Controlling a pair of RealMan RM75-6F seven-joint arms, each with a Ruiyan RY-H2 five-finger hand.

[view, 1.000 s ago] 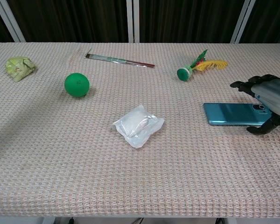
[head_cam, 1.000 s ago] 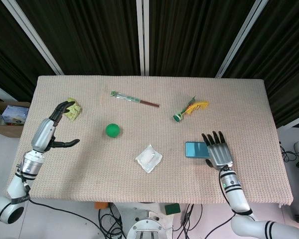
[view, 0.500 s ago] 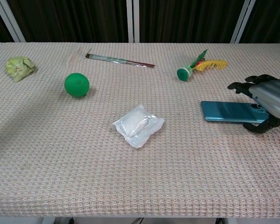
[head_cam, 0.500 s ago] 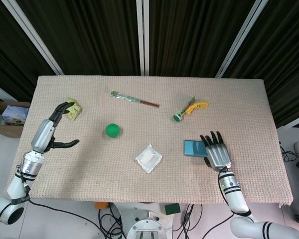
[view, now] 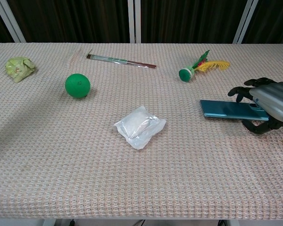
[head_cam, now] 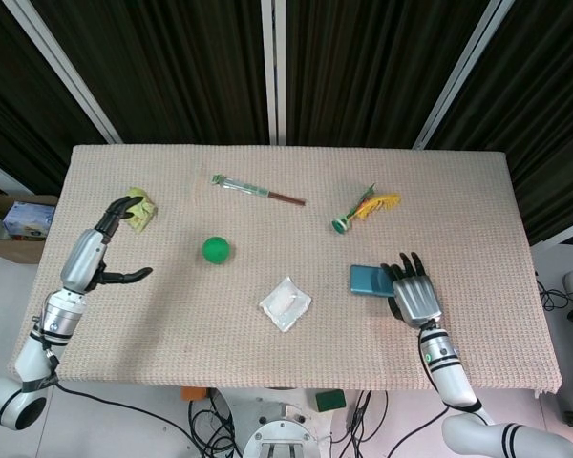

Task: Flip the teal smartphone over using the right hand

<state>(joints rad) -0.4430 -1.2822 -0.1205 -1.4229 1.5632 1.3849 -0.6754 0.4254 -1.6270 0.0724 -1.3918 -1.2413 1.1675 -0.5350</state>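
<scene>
While gripping the teal phone (view: 226,109) at its right end, right hand (view: 269,104) seemingly lifting that edge off the tabletop (view: 141,179). Flip under way; next, roll over.

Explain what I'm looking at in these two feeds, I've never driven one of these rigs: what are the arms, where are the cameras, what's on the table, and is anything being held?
These are two robot arms, each ending in a hand with fingers. The head view looks down on the table from above; the chest view looks across it from low at the front. In both, the robot's left arm shows on the left.

On the woven table cover lie a green ball, a paintbrush, a feathered shuttlecock, a clear plastic packet, a crumpled yellow-green wad and the teal smartphone.

The right hand grips the phone's right end, fingers over the top and thumb underneath. The phone's far left edge looks slightly raised. The left hand holds nothing, fingers apart, just beside the wad.
</scene>
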